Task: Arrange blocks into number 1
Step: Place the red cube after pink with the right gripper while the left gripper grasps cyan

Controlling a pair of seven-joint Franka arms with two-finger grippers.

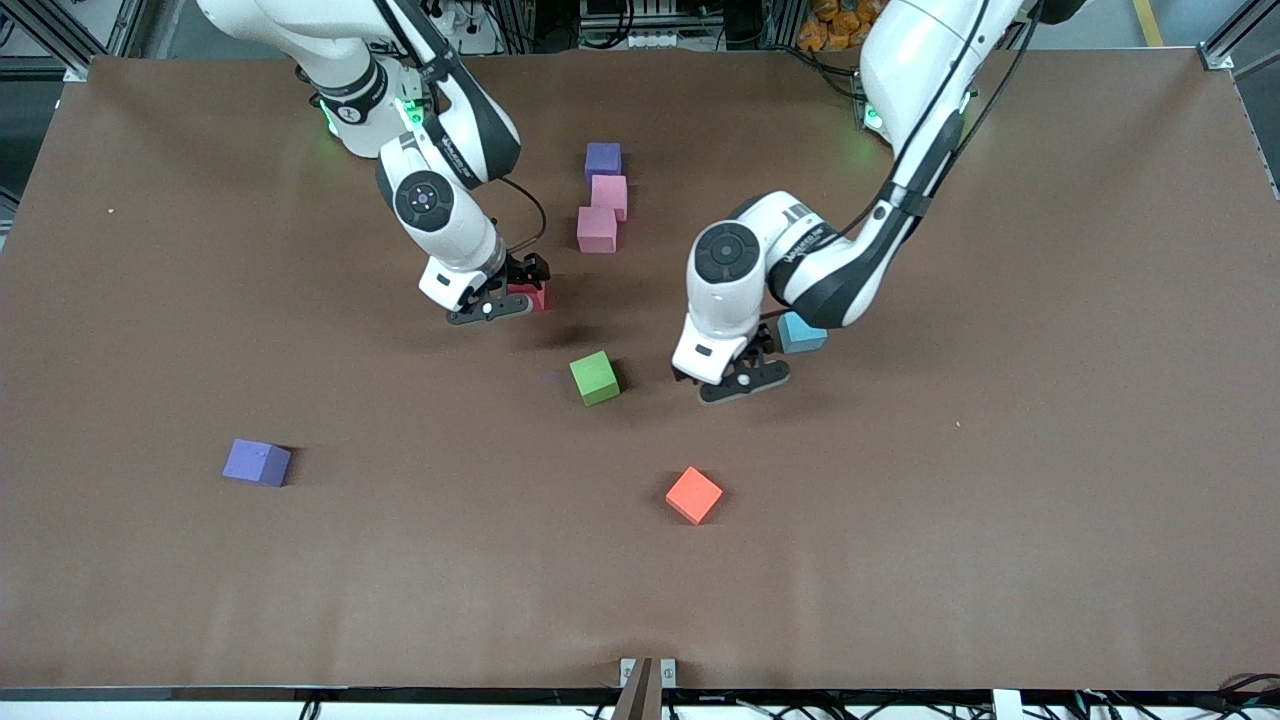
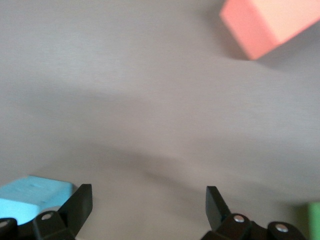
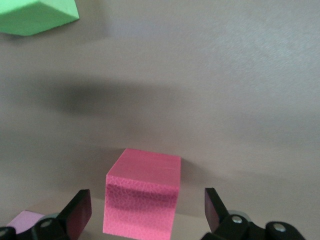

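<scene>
A purple block (image 1: pixel 603 159) and two pink blocks (image 1: pixel 609 195) (image 1: pixel 597 229) form a short column near the robots. My right gripper (image 1: pixel 512 297) is low over the table, open, with the red block (image 3: pixel 142 197) between its fingers and a gap on each side. The red block (image 1: pixel 530 297) sits on the table beside the nearer pink block. My left gripper (image 1: pixel 747 376) is open and holds nothing. The light blue block (image 1: pixel 802 332) lies just outside one of its fingers (image 2: pixel 77 205). Green (image 1: pixel 594 377), orange (image 1: pixel 694 495) and a second purple block (image 1: pixel 257 462) lie loose.
The brown table mat (image 1: pixel 1000 450) is bare toward the left arm's end. In the right wrist view the green block (image 3: pixel 37 15) and a corner of a pink block (image 3: pixel 25 220) show. The left wrist view also shows the orange block (image 2: pixel 270 25).
</scene>
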